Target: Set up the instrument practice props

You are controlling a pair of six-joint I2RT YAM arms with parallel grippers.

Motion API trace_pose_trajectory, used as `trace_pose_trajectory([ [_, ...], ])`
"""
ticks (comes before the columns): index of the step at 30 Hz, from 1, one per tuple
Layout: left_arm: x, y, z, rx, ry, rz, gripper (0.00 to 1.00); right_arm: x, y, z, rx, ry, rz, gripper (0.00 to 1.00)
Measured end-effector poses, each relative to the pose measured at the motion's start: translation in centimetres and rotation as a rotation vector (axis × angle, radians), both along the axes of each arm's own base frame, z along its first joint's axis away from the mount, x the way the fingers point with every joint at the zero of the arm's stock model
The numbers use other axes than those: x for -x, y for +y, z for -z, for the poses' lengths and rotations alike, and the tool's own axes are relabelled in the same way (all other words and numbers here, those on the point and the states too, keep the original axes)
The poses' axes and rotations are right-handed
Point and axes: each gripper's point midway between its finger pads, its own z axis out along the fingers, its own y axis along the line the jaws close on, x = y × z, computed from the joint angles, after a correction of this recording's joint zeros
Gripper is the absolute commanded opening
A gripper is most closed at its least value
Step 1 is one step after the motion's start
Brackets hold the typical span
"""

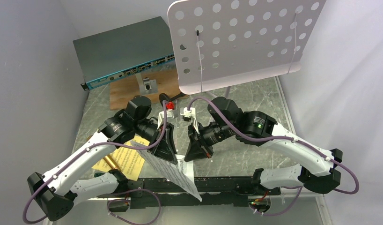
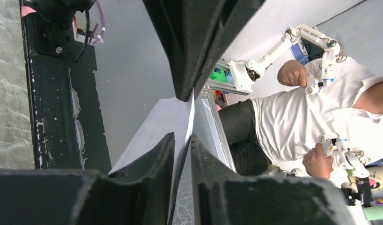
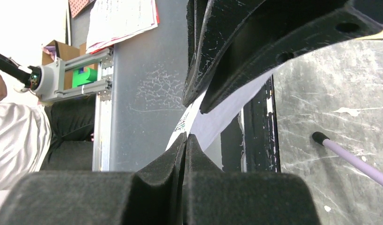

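The right claw [image 3: 186,137] clenches the white sheet [image 1: 181,177] at six o'clock; the left claw [image 2: 182,138] straddles its edge, grip unclear. Uneven pulling could tear or drop it.

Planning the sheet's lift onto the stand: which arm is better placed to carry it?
Right, probably. The right gripper is shut on the white music sheet, and the lilac music stand rises on its side. The left gripper has jaws apart around the sheet's edge.
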Motion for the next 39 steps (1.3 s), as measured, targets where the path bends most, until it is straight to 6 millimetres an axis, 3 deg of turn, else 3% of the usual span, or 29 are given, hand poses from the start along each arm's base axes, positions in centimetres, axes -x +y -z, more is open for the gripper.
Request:
trace_pose_trajectory([
  [2, 0.3, 0.2, -0.2, 0.01, -0.001, 0.011, 0.03, 0.0, 0.0, 0.0, 0.0, 0.0, 0.001, 0.0],
  [4, 0.5, 0.4, -0.6, 0.026, -0.015, 0.017, 0.0, -0.1, 0.0, 0.0, 0.001, 0.001, 0.005, 0.04],
  [6, 0.7, 0.6, -0.9, 0.039, -0.035, 0.011, 0.0, -0.2, 0.0, 0.1, 0.005, 0.0, 0.018, 0.25],
  [9, 0.9, 0.9, -1.4, 0.053, -0.077, -0.019, 0.0, -1.0, 0.0, 0.0, 0.006, -0.008, 0.08, 0.75],
  [11, 0.9, 1.0, -2.2, 0.07, -0.116, -0.05, 0.0, -2.0, -0.4, -0.2, -0.021, -0.037, 0.147, 0.9],
  [14, 0.6, 1.3, -4.2, 0.108, -0.199, -0.13, 0.0, -2.5, -1.6, -1.0, -0.106, -0.069, 0.218, 0.97],
  [21, -1.0, 2.8, -11.7, 0.284, -0.396, -0.453, 0.0, -1.3, -2.4, -7.9, -0.494, -0.136, 0.202, 1.0],
  [26, -2.4, 4.4, -17.8, 0.47, -0.428, -0.681, 0.0, -1.2, -2.0, -11.6, -0.656, -0.176, 0.186, 1.0],
  [34, -4.1, 5.7, -25.3, 0.72, -0.365, -0.847, 0.0, -3.1, -0.4, -14.0, -0.773, -0.201, 0.251, 0.99],
  [37, -4.1, 6.6, -27.5, 0.814, -0.344, -0.886, 0.0, -3.4, 0.0, -14.6, -0.83, -0.185, 0.27, 0.9],
  [39, -4.0, 7.4, -28.8, 0.879, -0.341, -0.908, 0.0, -3.6, 0.2, -14.7, -0.867, -0.162, 0.279, 0.76],
])
